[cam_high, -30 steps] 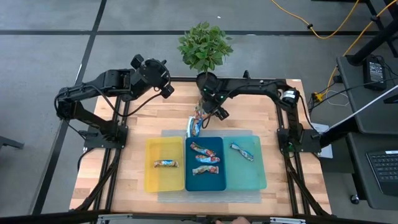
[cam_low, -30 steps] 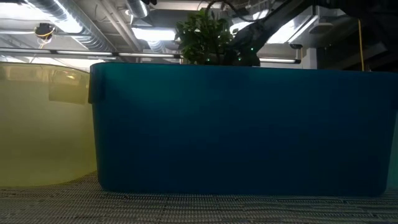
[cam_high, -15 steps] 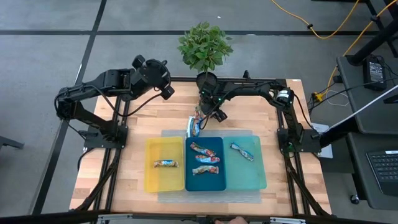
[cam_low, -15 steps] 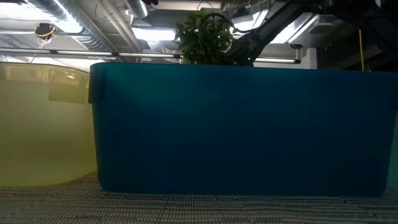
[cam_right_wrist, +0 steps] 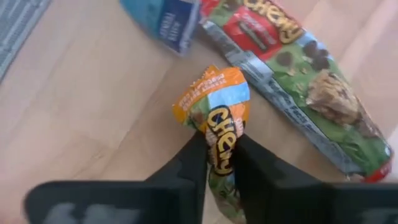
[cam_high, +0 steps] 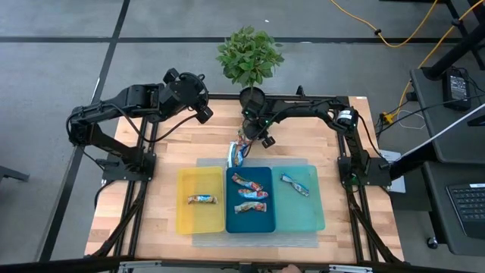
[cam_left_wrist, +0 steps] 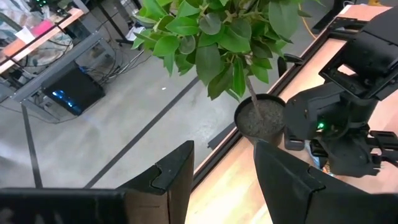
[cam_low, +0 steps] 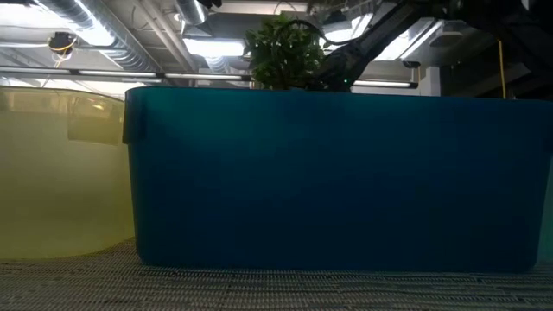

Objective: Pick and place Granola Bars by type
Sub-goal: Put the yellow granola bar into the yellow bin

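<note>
A loose pile of Granola Bars (cam_high: 238,150) lies on the wooden table behind the trays. In the right wrist view it shows an orange-and-green bar (cam_right_wrist: 219,118), a red-and-green bar (cam_right_wrist: 292,68) and a blue bar (cam_right_wrist: 163,17). My right gripper (cam_high: 248,142) is down at the pile, shut on the orange-and-green bar. My left gripper (cam_left_wrist: 224,177) is raised at the far left, open and holding nothing. One bar (cam_high: 201,199) lies in the yellow tray (cam_high: 184,216). Three lie in the dark blue tray (cam_high: 250,224). One (cam_high: 294,184) lies in the teal tray (cam_high: 303,216). My right gripper pinches the orange-and-green bar between its two fingers (cam_right_wrist: 194,158), across the bar's width near its middle (cam_right_wrist: 221,144). The wrapper is bunched in at the pinch. The fingers come steeply from above. The bar's orange end (cam_right_wrist: 208,93) sticks out past the fingertips, low over the wood.
A potted plant (cam_high: 250,57) stands at the table's far edge, just behind my right gripper. The three trays sit side by side on a grey mat (cam_high: 204,163). In the low view the dark blue tray's wall (cam_low: 328,181) fills most of the picture.
My right gripper has sunk a little toward the loose bars behind the trays. My left arm has kept still.
</note>
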